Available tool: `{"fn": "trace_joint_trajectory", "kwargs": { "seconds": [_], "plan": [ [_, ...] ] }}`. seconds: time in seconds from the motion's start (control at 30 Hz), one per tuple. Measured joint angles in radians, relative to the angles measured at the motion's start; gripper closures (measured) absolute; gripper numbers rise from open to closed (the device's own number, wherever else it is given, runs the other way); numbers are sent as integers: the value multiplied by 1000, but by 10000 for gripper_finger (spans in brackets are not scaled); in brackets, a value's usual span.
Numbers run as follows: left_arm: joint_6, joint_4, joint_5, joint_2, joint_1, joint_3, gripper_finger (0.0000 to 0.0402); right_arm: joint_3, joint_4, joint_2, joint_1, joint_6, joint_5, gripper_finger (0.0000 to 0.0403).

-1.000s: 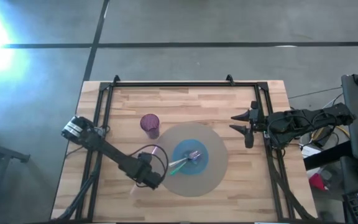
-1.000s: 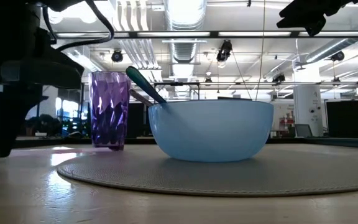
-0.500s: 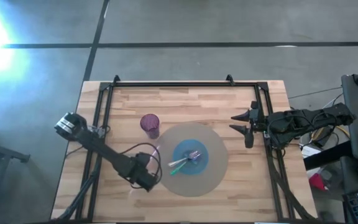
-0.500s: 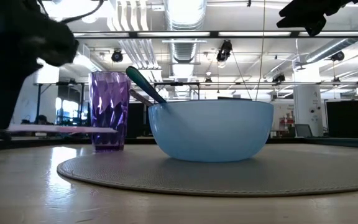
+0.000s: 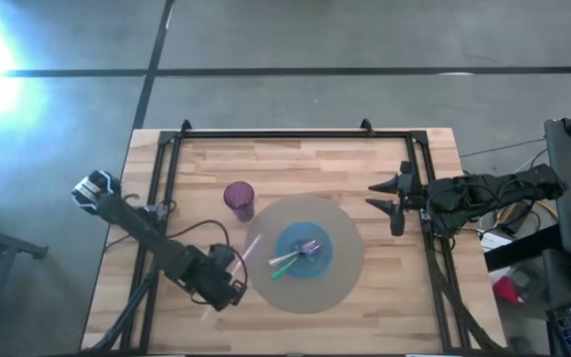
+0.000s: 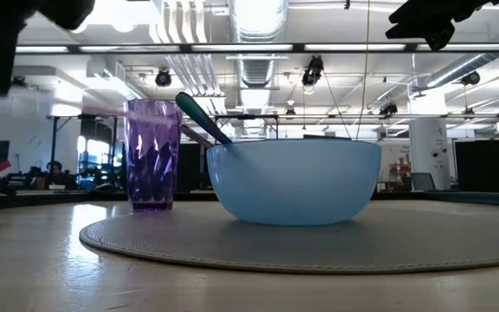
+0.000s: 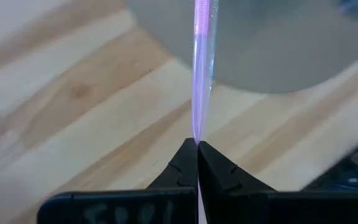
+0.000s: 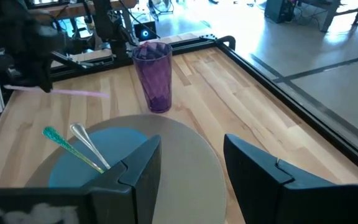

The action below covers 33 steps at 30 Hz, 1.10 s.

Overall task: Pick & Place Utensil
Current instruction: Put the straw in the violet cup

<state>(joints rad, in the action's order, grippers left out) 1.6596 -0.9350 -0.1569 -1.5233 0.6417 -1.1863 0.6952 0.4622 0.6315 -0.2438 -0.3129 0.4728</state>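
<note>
Right, the pink utensil (image 7: pixel 202 68) is pinched near its middle in my left gripper (image 5: pixel 228 289), fingers clenched tight on it, and it's lifted clear of the tabletop (image 5: pixel 206 169), hanging over bare wood just beside the near-left edge of the round grey mat (image 5: pixel 350 283). One end points over the mat, to the right of the purple cup (image 5: pixel 239 199). The blue bowl (image 5: pixel 303 249) in the mat's middle already has a teal utensil (image 8: pixel 71 149) and a silver one (image 8: pixel 90 144) leaning in it.

Risk, as I judge it: the grip is near the middle, so either free end could swing or slip if I move fast, and it could clip the cup or knock the utensils already in the bowl.

Room: open wood left of and in front of the mat; the cup stands close to the mat's far-left edge, so that side is tight. The right gripper (image 5: pixel 393 203) waits with jaws spread at the right rail, well apart.
</note>
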Motion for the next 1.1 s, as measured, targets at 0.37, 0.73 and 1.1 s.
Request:
{"fn": "trace_joint_trajectory", "kwargs": {
  "seconds": [0.37, 0.73, 1.1],
  "plan": [
    [-155, 0, -382, 145, 2, -22, 401, 0, -2, 0, 0, -2, 0, 234],
    [-368, 10, -762, 233, -12, -21, 401, 0, -3, 0, 0, -2, 0, 234],
    [-643, 89, -1237, 253, -49, -20, 401, 0, -4, 0, 0, -2, 2, 234]
  ]
}}
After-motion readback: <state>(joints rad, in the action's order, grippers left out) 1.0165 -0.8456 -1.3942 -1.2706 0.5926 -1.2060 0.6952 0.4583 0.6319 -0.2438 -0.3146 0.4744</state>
